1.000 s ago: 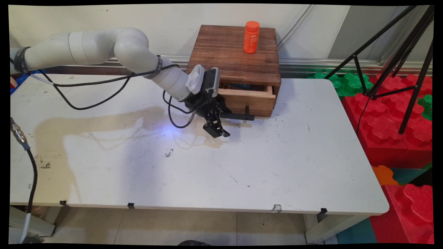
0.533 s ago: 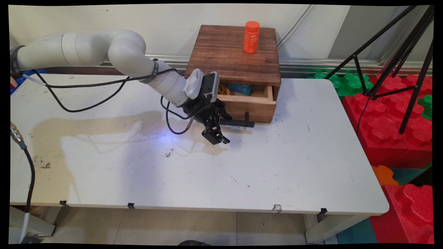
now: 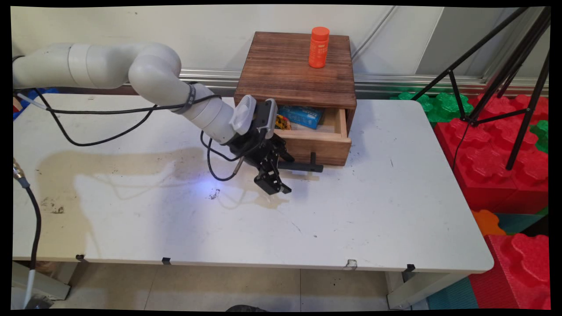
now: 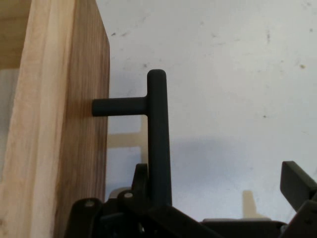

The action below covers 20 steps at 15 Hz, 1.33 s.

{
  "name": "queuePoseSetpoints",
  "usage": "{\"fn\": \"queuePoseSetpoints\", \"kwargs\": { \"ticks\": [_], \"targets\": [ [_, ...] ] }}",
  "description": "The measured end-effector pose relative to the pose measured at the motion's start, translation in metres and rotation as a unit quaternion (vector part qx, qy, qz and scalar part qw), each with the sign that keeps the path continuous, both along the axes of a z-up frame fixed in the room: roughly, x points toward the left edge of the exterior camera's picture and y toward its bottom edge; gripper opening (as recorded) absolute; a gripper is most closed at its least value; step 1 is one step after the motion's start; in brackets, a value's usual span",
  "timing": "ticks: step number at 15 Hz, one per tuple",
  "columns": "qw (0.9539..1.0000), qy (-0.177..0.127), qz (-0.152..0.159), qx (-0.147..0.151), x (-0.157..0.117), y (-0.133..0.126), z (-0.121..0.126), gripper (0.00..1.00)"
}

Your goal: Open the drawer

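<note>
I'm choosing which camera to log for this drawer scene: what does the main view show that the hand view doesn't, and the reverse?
Only the main view shows the wooden cabinet, the orange bottle on top, the blue packet inside the partly open drawer, and the tripod. Only the hand view shows the handle's post meeting the drawer front up close. Both show the black handle, the gripper at it and the white table.

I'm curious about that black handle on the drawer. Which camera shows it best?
The hand view: the handle stands large near the middle of the frame, a bar on a post from the drawer front. In the main view it is small, its left end hidden behind the gripper.
</note>
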State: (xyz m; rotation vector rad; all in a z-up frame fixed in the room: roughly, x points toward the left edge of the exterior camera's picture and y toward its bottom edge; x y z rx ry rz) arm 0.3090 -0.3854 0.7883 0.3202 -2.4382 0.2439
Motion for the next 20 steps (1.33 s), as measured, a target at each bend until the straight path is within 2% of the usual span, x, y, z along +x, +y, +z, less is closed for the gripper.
{"fn": "queuePoseSetpoints", "kwargs": {
  "ticks": [20],
  "targets": [
    [0.9995,0.015,-0.016,0.02,-0.023,0.061,0.002,1.0]
  ]
}}
